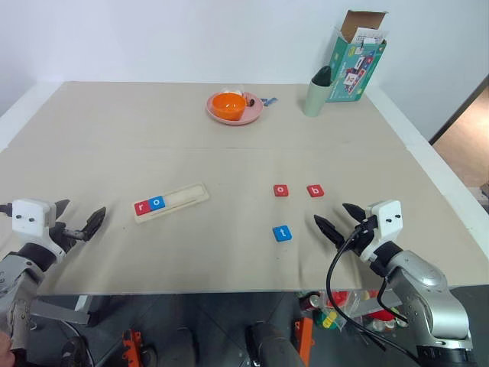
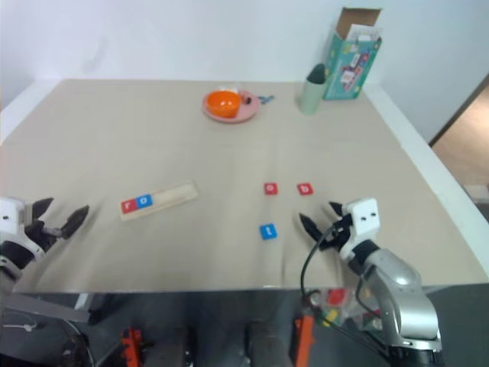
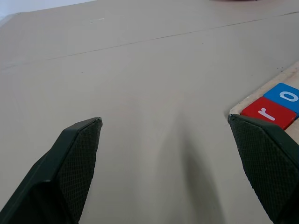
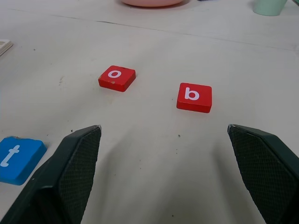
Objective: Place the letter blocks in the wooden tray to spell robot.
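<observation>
While both of your claws hung released over the near edge of the bench (image 1: 229, 153), nothing was held in either. Your left claw (image 1: 76, 222) sat at the left side with its fingers spread wide, just short of the wooden tray (image 1: 172, 202), which lay slightly tilted on the bench with a red r block (image 1: 141, 206) and a blue o block (image 1: 157, 202) side by side at its left end; the rest of its groove was bare. Your right claw (image 1: 336, 222) was spread just as wide at the right side, facing three loose blocks lying flat on the bench: a red o block (image 1: 281, 190), a red b block (image 1: 315, 191) beside it, and a blue t block (image 1: 282, 233) nearer you. Farther back stood a pink plate (image 1: 252, 115) carrying an orange bowl (image 1: 228, 105), a pale green cup (image 1: 316, 95) and an opened carton (image 1: 355, 57).
</observation>
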Motion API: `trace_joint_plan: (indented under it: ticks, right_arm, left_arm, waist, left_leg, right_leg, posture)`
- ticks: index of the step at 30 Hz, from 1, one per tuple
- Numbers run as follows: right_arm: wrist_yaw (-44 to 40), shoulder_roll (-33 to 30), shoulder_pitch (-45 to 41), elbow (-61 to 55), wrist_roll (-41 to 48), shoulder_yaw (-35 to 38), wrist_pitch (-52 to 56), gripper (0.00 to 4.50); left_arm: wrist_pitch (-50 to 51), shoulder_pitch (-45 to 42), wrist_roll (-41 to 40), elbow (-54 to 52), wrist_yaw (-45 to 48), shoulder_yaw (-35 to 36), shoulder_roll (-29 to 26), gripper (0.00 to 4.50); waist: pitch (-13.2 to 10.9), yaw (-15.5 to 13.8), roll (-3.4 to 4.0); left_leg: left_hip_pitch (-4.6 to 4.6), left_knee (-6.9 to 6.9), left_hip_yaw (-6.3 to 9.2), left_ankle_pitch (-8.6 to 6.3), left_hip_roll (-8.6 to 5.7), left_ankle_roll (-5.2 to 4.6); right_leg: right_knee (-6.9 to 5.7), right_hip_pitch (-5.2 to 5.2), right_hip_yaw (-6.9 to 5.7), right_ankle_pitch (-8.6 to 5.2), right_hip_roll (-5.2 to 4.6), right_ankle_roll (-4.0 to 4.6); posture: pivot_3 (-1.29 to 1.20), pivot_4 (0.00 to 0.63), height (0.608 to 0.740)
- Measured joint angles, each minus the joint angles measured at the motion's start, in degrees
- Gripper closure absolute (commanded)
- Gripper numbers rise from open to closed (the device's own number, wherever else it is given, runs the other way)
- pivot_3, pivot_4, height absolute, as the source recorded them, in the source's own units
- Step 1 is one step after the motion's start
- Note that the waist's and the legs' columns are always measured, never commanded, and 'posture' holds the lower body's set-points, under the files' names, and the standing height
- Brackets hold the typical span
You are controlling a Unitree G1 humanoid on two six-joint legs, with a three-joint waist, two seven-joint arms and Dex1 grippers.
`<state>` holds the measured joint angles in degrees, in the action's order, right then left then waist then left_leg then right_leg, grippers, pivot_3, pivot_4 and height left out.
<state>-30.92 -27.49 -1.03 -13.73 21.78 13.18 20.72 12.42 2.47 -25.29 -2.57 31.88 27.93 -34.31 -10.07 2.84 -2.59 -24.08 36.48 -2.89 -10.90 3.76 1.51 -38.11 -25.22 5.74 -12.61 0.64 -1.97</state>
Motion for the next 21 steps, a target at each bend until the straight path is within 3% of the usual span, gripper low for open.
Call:
trace_joint_plan:
  ticks: [8,21]
  right_arm:
    - [1.02,-4.22,-4.7,3.4,3.29,7.24,3.79,0.02]
    - [-3.65,-4.51,-3.03,3.33,5.66,6.94,6.38,0.02]
  left_arm:
    - [-0.14,-0.87,-3.46,2.65,5.63,2.73,-2.85,0.0]
    - [-1.04,-1.45,-3.97,3.81,9.51,3.32,-2.86,0.0]
  waist:
    - [0.05,0.02,-0.06]
    - [0.05,0.03,-0.07]
  left_leg:
    - [0.02,0.0,0.0,0.0,-0.06,0.0]
    - [0.0,-0.03,-0.01,0.0,-0.05,0.0]
  right_leg:
    - [0.01,0.0,0.04,0.0,-0.02,0.01]
    - [0.0,-0.02,0.06,-0.02,-0.01,0.01]
  posture:
    - [0.0,0.15,0.74]
    - [0.0,0.15,0.74]
